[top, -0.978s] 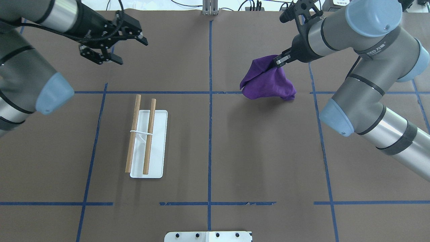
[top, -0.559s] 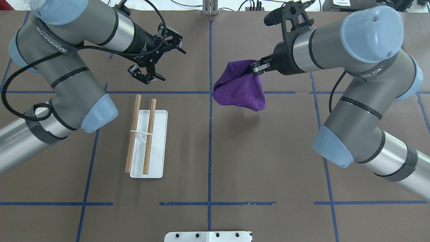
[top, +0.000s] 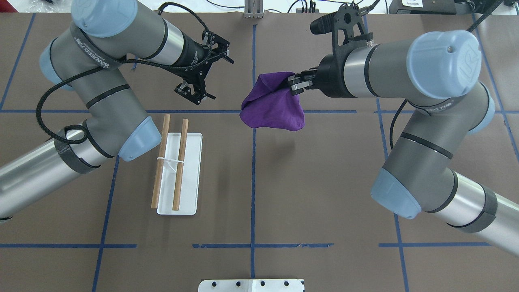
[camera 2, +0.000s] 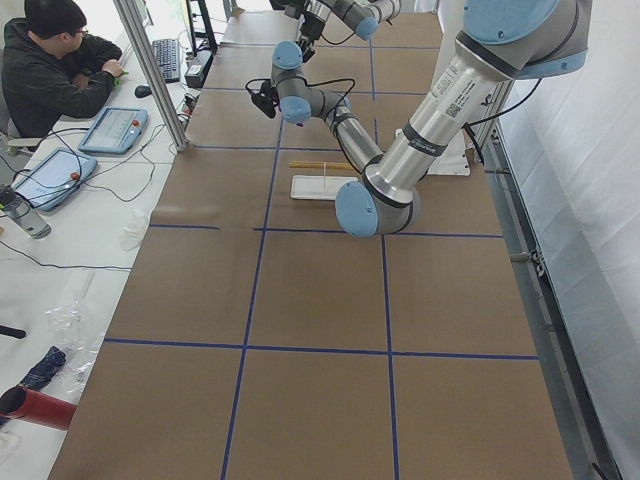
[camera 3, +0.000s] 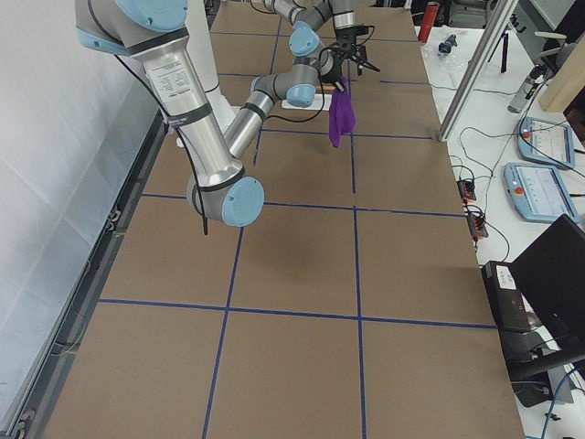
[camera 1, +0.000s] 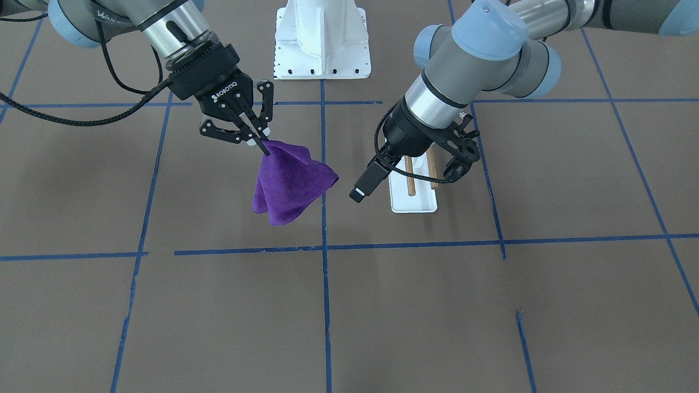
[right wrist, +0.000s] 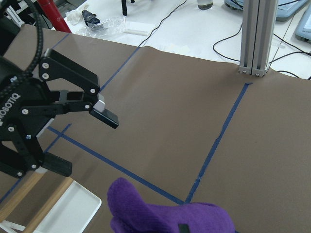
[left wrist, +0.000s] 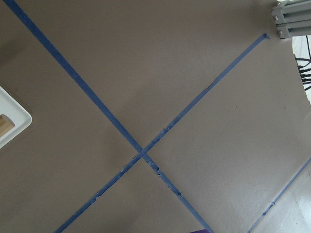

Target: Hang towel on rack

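The towel (top: 271, 107) is a deep-purple cloth. It hangs bunched from my right gripper (top: 294, 83), which is shut on its upper edge, above the table near the centre tape line. It also shows in the front view (camera 1: 289, 183) and the right wrist view (right wrist: 165, 213). The rack (top: 178, 170) stands on the left half, with a white base and two wooden dowels (top: 181, 162). My left gripper (top: 215, 79) is open and empty, beyond the rack's far end, facing the towel with a gap between them. Its fingers (right wrist: 104, 114) show spread in the right wrist view.
The white robot pedestal (top: 251, 285) is at the near table edge. An aluminium post (top: 254, 9) stands at the far edge. Blue tape lines (top: 253, 182) cross the brown table cover. An operator (camera 2: 55, 60) sits at a desk beyond the far edge.
My right gripper has carried the towel left, toward the centre line. My left arm has swung in from the far left, and its open gripper now faces the towel.
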You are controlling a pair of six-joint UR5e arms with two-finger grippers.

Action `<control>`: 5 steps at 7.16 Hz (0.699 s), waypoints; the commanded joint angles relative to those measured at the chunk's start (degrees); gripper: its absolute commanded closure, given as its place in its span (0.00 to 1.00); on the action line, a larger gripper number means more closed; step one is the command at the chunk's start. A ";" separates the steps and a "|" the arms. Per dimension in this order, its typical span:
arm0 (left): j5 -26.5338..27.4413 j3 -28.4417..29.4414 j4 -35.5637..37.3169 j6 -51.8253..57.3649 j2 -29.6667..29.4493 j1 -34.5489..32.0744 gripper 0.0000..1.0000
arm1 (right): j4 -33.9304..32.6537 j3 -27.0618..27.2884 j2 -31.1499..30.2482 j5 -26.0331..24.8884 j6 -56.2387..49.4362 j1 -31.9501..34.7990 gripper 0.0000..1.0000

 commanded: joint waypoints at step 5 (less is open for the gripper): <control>0.08 0.91 -1.72 -7.99 -1.57 3.35 0.00 | 0.72 -0.08 0.87 -1.89 0.35 -0.39 1.00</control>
